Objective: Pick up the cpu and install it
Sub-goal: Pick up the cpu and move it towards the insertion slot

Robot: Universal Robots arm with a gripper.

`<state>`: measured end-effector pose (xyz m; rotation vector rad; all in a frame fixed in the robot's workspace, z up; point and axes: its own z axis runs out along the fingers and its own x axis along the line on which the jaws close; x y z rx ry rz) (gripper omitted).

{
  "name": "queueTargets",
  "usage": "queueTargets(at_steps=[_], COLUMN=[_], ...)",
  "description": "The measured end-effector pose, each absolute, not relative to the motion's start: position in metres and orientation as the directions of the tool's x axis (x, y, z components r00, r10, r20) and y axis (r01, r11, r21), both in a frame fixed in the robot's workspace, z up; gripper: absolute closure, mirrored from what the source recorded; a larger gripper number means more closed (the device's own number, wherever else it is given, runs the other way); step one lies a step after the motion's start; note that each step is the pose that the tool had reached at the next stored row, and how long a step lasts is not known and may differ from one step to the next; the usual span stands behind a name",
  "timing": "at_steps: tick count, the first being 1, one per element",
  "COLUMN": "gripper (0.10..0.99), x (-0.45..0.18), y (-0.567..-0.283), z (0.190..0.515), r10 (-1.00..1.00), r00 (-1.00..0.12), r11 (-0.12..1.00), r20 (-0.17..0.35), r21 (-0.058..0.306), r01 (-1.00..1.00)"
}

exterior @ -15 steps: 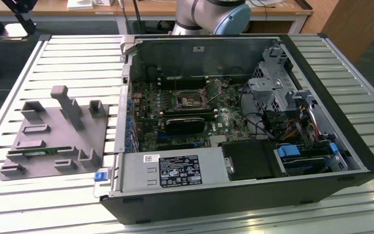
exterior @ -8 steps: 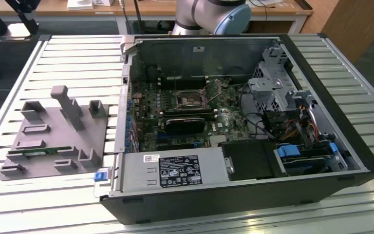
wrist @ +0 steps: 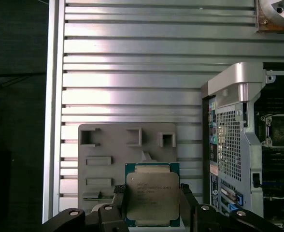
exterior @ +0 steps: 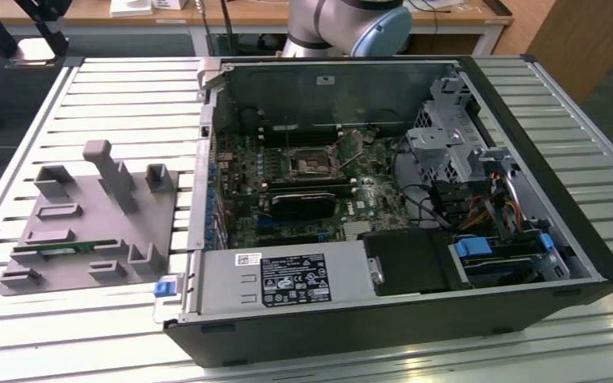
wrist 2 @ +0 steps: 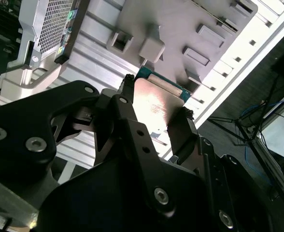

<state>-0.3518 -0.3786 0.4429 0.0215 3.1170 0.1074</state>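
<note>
Holding the cpu [wrist: 151, 199] in the hand [wrist: 152, 191] over the grey fixture [wrist: 108, 169]

In both wrist views the hand is clenched on the cpu, with one black finger pressed against each of two opposite edges. In the first wrist view the chip faces the camera flat. Its silver-grey metal top is framed by a thin green rim, and the fingers [wrist: 189, 203] flank it on either side. In the second wrist view the cpu [wrist 2: 154, 104] is seen at a slant between the fingertips of the hand [wrist 2: 157, 96], its metal face catching the light.

The chip hangs in the air, well apart from the grey fixture beneath it. That fixture sits on the slatted metal worktop [wrist: 132, 58], just beside the open computer case [wrist: 229, 125]. Inside the case the dark, metal-framed socket [wrist: 279, 130] lies bare on the motherboard, well apart from the held chip.

In the exterior view the computer case [exterior: 392, 327] lies on its side with its interior open upward, toward the exterior view's right. The socket [exterior: 312, 165] sits near the middle of the board. The grey fixture [exterior: 83, 215] rests on the worktop [exterior: 125, 88] toward the exterior view's left, with a thin green memory stick [exterior: 57, 249] lying in one of its slots. Part of the arm [exterior: 350, 28] stands behind the case.
</note>
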Motion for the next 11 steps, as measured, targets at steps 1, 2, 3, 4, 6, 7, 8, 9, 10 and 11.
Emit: queueTargets(at_steps=[1,2,3,4,6,7,8,9,10,11], gripper=[0.557,0.557,0.557,0.557,0.557,0.557,0.557,0.557,0.557,0.557], x=[-0.351,-0.350,-0.349,-0.347,-0.345,-0.343,-0.342,-0.340,-0.339,-0.337], y=[-0.379,-0.379,-0.378,-0.378,-0.378,-0.378,-0.378,-0.378,-0.378,-0.378], z=[0.443,0.443,0.443,0.443,0.443,0.443,0.443,0.443,0.443,0.443], r10=[0.015,0.015,0.015,0.015,0.015,0.015,0.015,0.015,0.015,0.015], r00=[-1.000,-1.000,-1.000,-1.000,-1.000,-1.000,-1.000,-1.000,-1.000,-1.000], r11=[0.998,0.998,0.998,0.998,0.998,0.998,0.998,0.998,0.998,0.998], r20=[-0.022,-0.022,-0.022,-0.022,-0.022,-0.022,-0.022,-0.022,-0.022,-0.022], r21=[0.069,0.069,0.069,0.069,0.069,0.069,0.069,0.069,0.069,0.069], r01=[0.013,0.013,0.013,0.013,0.013,0.013,0.013,0.013,0.013,0.013])
